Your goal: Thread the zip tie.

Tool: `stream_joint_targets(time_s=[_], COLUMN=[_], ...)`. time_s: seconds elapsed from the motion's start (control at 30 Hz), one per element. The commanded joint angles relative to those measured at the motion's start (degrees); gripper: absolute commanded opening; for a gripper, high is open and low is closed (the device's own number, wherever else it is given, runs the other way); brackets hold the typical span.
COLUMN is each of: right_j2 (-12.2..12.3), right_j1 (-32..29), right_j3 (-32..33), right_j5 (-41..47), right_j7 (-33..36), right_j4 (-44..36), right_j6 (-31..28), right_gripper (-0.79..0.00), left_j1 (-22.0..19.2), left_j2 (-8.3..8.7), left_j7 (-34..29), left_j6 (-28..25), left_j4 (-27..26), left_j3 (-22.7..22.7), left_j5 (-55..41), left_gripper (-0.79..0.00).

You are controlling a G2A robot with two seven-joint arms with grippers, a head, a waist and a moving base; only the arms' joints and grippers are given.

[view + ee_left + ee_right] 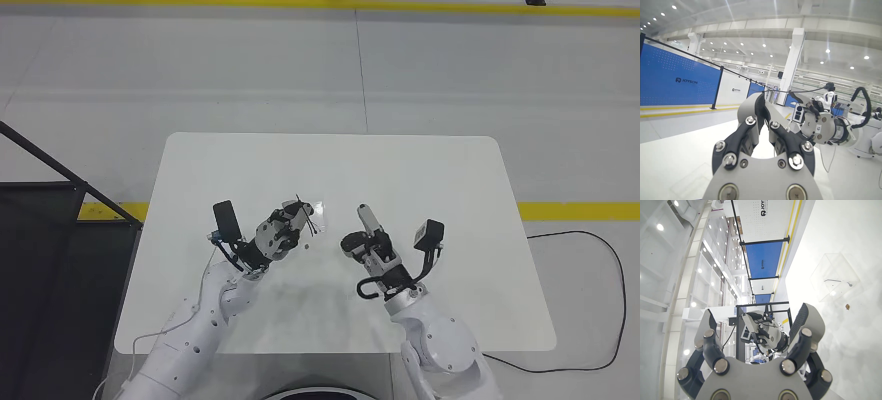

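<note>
A thin black zip tie (pixel 795 91) is pinched at one end between the fingertips of my left gripper (pixel 763 94), which is shut on it; the tie runs out sideways in the air. In the top view the left gripper (pixel 298 214) hovers above the table's middle with the zip tie (pixel 311 224) sticking out of it. My right gripper (pixel 361 228) is a short way off, facing the left one. It is open (pixel 757 317), nothing lies between its fingers (pixel 803 315), and the left gripper (pixel 761 330) shows through the gap.
A small clear plastic box (pixel 834 279) stands on the white table (pixel 440 180) just beyond the left gripper, also seen from above as the clear box (pixel 319 208). A small brown speck (pixel 847 306) lies near it.
</note>
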Motion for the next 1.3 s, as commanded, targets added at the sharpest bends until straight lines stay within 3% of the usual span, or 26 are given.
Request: stream_joint_targets(time_s=[0.0, 0.27, 0.37, 0.53, 0.93, 1.03, 1.27], right_j2=[0.00, 0.08, 0.57, 1.34, 1.38, 1.56, 0.97], right_j1=[0.00, 0.20, -0.04, -2.42, -2.13, -0.52, 2.56], right_j3=[0.00, -0.04, 1.63, 3.56, 3.62, 2.99, -0.20], right_j5=[0.00, 0.78, 1.41, 2.63, 2.47, -1.69, -14.44], right_j7=[0.00, 1.90, 7.57, 14.90, 14.74, 16.23, 7.38], right_j4=[0.00, 0.64, 3.78, 9.85, 10.06, 10.84, 14.55], right_j6=[0.00, -1.21, -10.95, -32.92, -33.33, -35.99, -39.83], right_gripper=[0.000, 0.000, 0.000, 0.000, 0.000, 0.000, 0.000], left_j1=[0.00, 0.73, 1.55, 2.54, 3.05, 3.90, 3.92], left_j2=[0.00, -0.09, -0.36, -0.78, -0.97, -1.18, -1.64], left_j7=[0.00, -2.37, -2.83, -3.85, -5.03, -7.51, -12.67], left_j6=[0.00, 1.90, 3.57, 5.15, 4.43, 5.11, 2.75], left_j4=[0.00, -1.13, -2.40, -3.54, -4.00, -5.34, -6.38], left_j3=[0.01, -0.18, -0.61, -0.51, -0.16, 0.53, 1.55], left_j5=[0.00, -1.67, -5.90, -10.34, -12.94, -14.88, -21.61], left_gripper=[-0.785, -0.785, -0.785, -0.785, -0.785, -0.785, -0.785])
